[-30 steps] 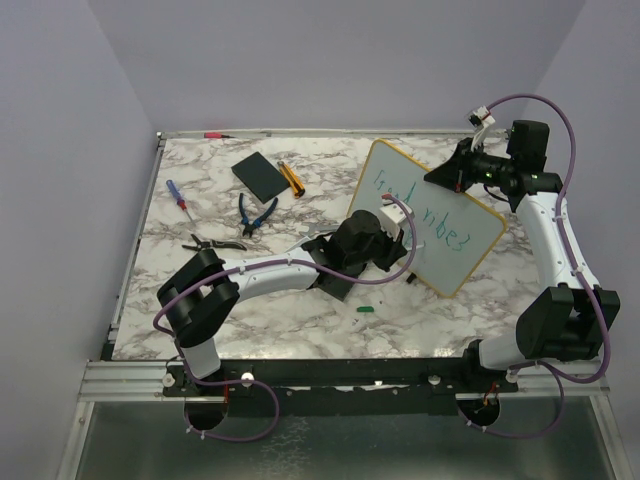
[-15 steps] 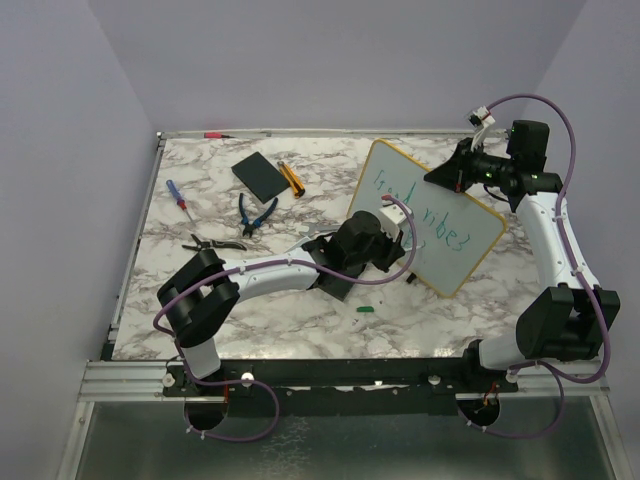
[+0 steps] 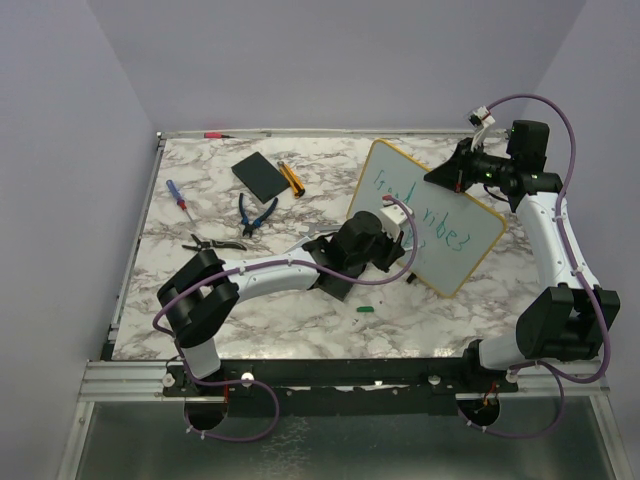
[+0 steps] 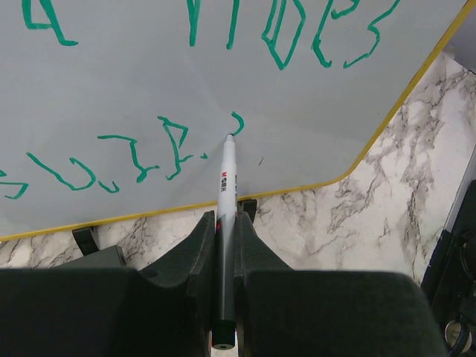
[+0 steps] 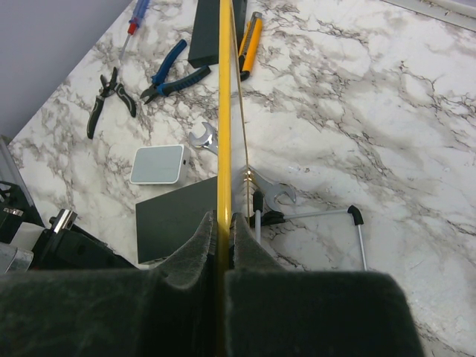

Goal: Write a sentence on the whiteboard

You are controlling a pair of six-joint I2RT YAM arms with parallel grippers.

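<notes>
Whiteboard [image 3: 478,232] stands tilted on the right half of the desk, toward the far right corner. Right gripper [image 5: 222,222] has its jaws pinched tight on the board's thin yellow rim at the upper far edge. Left gripper [image 4: 225,222] has its jaws closed on a white marker [image 4: 227,167]. The barrel runs between the jaws, and the tip rests on the board face at the end of a short green hook. Sentence [image 3: 418,207] is in green, in 2 lines. The upper line ends near the right rim, and the lower line is only partly legible in the left wrist view. 1 green cap [image 3: 366,310] lies toward the near edge, apart from the board. Toward the far left corner lie 1 black slab [image 3: 259,175], 1 yellow tool [image 3: 290,177], blue pliers [image 3: 256,213], 1 screwdriver [image 3: 177,195] and black pliers [image 3: 212,242].
</notes>
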